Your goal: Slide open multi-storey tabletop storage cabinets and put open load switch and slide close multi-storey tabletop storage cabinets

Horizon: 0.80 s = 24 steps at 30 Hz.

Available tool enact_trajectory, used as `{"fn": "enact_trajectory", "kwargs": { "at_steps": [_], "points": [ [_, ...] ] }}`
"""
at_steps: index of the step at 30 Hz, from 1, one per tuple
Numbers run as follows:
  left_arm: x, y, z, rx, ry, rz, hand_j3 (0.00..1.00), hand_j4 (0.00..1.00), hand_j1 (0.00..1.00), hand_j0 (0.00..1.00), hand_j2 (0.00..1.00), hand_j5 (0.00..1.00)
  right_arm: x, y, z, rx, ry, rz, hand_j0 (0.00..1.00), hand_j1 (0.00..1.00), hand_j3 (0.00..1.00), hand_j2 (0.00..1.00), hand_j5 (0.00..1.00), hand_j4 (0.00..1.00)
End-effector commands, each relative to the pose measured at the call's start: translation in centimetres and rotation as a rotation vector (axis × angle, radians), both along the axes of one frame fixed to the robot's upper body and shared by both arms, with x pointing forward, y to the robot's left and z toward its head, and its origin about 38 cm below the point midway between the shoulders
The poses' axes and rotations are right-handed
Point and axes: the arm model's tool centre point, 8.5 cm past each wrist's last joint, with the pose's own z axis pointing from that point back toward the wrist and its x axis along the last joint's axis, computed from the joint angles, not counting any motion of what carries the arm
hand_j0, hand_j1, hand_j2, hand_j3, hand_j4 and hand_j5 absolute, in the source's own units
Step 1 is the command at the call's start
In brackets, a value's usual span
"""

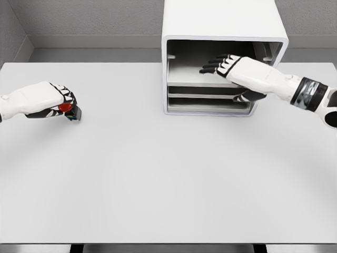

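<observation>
Head view: load switch [70, 110] in left hand [45, 99] (gripped).

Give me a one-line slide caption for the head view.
Left hand grips the red-knobbed load switch while the right hand reaches into the white storage cabinet.

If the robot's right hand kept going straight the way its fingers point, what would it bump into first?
The right hand points left, into the open top level of the white cabinet. It would probably meet the cabinet's inner left wall first, though depth is hard to judge here.
</observation>
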Motion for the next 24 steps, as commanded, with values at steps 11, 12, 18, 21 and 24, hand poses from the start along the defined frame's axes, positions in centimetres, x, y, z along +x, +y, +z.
{"fn": "enact_trajectory", "kwargs": {
  "at_steps": [11,12,18,21,24],
  "points": [
    [-0.3,0.5,0.9,0.005,-0.011,0.001,0.5,0.5,0.5,0.5,0.5,0.5,0.2,0.3,-2.3,-0.044,0.034,-0.013,0.99,0.99,0.99,0.99,0.99,0.99],
    [-0.4,0.5,0.9,0.005,-0.011,0.0,0.5,0.5,0.5,0.5,0.5,0.5,0.2,0.2,-2.4,-0.046,0.035,-0.013,0.99,0.99,0.99,0.99,0.99,0.99],
    [-0.5,0.1,1.2,0.005,-0.017,-0.014,0.5,0.5,0.5,0.5,0.5,0.5,-0.1,0.4,-2.9,-0.064,0.038,-0.009,0.99,0.99,0.99,0.99,0.99,0.99],
    [-0.5,-0.1,1.3,0.003,-0.022,-0.02,0.5,0.5,0.5,0.5,0.5,0.5,-0.2,0.4,-2.7,-0.062,0.033,-0.005,0.99,0.99,0.99,0.99,0.99,0.99],
    [-0.2,-0.3,2.0,0.003,-0.038,-0.025,0.5,0.5,0.5,0.5,0.5,0.5,-0.3,0.3,-2.5,-0.063,0.03,-0.003,0.99,0.99,0.99,0.99,0.99,0.99]
  ]
}}
